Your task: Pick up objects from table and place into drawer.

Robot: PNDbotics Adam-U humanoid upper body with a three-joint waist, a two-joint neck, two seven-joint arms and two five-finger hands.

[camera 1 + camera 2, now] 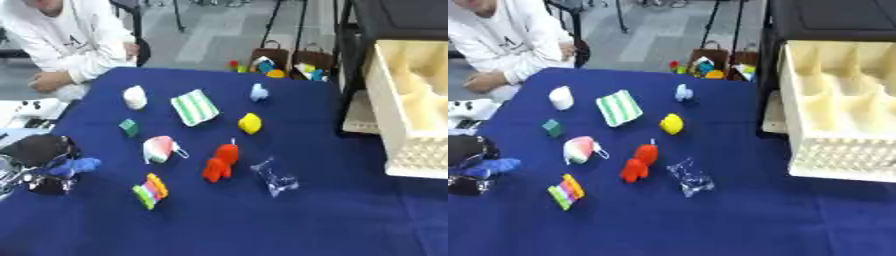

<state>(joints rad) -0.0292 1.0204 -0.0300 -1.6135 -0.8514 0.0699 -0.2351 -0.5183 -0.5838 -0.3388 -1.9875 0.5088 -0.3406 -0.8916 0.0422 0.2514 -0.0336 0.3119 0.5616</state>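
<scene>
Several small toys lie scattered on the blue tablecloth (262,220) before a grey floor, among them a red figure (220,162) and yellow piece (250,123), well apart from the cream drawer (833,110) with bare compartments at right, while the left hand (48,162) is empty.

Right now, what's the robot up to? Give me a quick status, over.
Left hand at table's left edge, empty. Right hand not in view. Drawer open at right, looks empty. Red toy and others wait; path clear.
</scene>
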